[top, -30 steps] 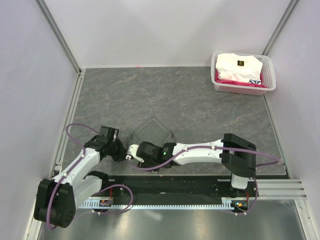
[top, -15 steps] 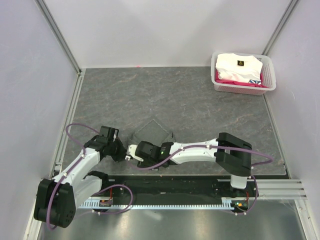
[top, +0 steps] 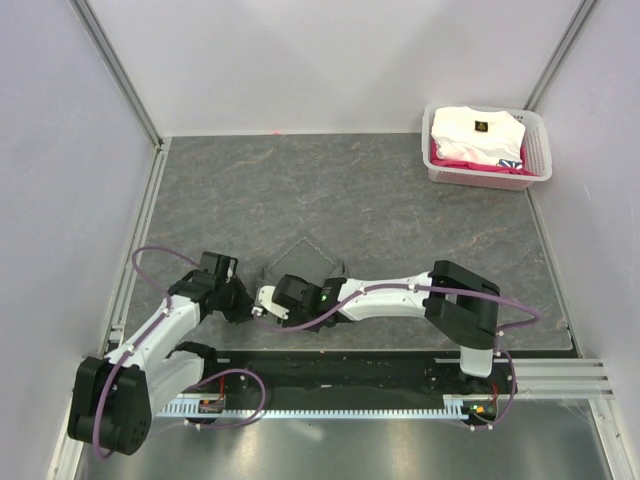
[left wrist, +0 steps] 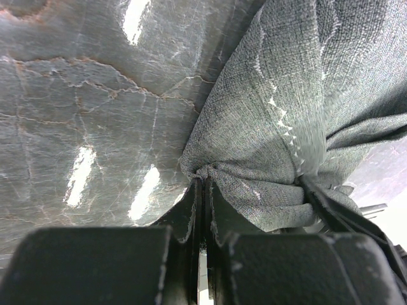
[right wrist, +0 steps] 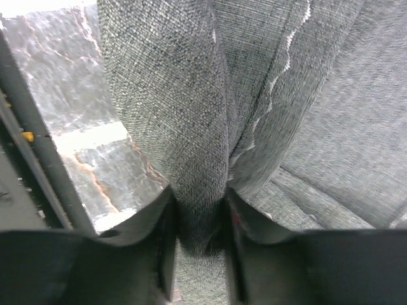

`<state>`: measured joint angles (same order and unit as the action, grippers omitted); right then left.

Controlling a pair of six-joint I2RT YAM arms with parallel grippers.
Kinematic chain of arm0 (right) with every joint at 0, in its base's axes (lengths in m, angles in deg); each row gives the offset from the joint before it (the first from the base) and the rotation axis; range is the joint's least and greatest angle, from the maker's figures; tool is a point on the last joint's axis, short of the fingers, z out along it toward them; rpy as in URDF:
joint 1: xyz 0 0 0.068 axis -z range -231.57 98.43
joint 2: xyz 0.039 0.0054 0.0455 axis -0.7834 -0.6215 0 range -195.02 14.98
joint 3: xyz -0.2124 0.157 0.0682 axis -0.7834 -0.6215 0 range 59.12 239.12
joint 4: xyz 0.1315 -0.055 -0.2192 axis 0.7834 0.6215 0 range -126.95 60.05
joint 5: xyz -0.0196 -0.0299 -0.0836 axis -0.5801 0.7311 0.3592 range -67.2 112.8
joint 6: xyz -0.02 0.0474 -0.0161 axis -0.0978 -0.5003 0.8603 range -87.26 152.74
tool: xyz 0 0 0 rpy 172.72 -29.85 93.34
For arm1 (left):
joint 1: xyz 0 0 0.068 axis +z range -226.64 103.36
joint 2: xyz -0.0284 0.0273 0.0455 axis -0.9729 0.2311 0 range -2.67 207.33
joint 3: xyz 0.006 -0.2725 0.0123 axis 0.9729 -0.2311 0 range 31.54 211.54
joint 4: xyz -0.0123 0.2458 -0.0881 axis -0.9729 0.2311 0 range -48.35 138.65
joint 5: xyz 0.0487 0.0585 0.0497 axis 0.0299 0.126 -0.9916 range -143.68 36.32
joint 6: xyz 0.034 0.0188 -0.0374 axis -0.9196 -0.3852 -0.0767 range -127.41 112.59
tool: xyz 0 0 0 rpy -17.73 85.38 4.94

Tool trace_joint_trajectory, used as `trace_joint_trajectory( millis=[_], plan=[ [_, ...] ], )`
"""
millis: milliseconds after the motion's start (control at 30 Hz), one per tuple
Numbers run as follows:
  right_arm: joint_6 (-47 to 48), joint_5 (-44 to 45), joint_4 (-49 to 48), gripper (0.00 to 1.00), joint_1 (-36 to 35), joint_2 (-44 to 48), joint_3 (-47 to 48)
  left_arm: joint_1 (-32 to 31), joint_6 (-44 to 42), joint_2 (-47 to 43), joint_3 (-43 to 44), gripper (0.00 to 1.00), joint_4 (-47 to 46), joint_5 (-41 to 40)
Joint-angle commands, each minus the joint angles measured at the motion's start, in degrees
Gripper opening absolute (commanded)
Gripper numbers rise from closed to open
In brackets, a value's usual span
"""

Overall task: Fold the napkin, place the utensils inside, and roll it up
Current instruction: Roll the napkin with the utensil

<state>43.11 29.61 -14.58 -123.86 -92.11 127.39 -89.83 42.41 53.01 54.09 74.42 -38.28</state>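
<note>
On the veined tabletop [left wrist: 95, 95], the woven napkin [left wrist: 267, 140] bunches.

There is one grey-green napkin [top: 306, 260] and one grey tabletop [top: 380, 200]. There are two end effectors: the left end effector [left wrist: 203, 185] and the right end effector [right wrist: 198, 202]. There is one white basket [top: 540, 152], one white folded garment [top: 472, 130] and one pink cloth [top: 443, 155].

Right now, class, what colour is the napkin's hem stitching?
Napkin hem: whitish; best in right wrist view.
</note>
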Motion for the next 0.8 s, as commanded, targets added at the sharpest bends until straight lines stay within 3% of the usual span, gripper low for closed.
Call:
trace_joint_trajectory(
  millis=[0, 133, 233, 367, 467, 767],
  plan=[
    [-0.8, -9.2, 2.8, 0.33, 1.9, -2.7, 2.0, 0.2, -3.1, 0.6, 2.8, 0.02, -0.1, 0.6],
    [-1.8, -16.7, 7.5, 0.26, 3.8, -5.0, 2.6, 0.2, -5.6, 0.8, 4.9, 0.03, 0.1, 0.2],
    [-2.7, -21.6, 8.8, 0.21, 5.4, -6.2, 1.7, 0.2, -5.8, 0.6, 6.1, 0.12, 0.1, 0.5],
    [-3.5, -27.4, 10.8, 0.19, 7.1, -8.9, 1.8, 0.2, -5.0, -1.2, 6.6, 0.36, 1.3, 0.2],
    [-3.5, -29.5, 13.0, 0.18, 8.0, -10.9, 2.7, 0.2, -4.6, -2.3, 6.6, 0.47, 2.9, -0.7],
    [-2.9, -35.6, 16.4, 0.18, 11.3, -13.9, 4.5, 0.2, -1.5, -8.0, 7.5, 0.68, 7.5, -6.2]
  ],
)
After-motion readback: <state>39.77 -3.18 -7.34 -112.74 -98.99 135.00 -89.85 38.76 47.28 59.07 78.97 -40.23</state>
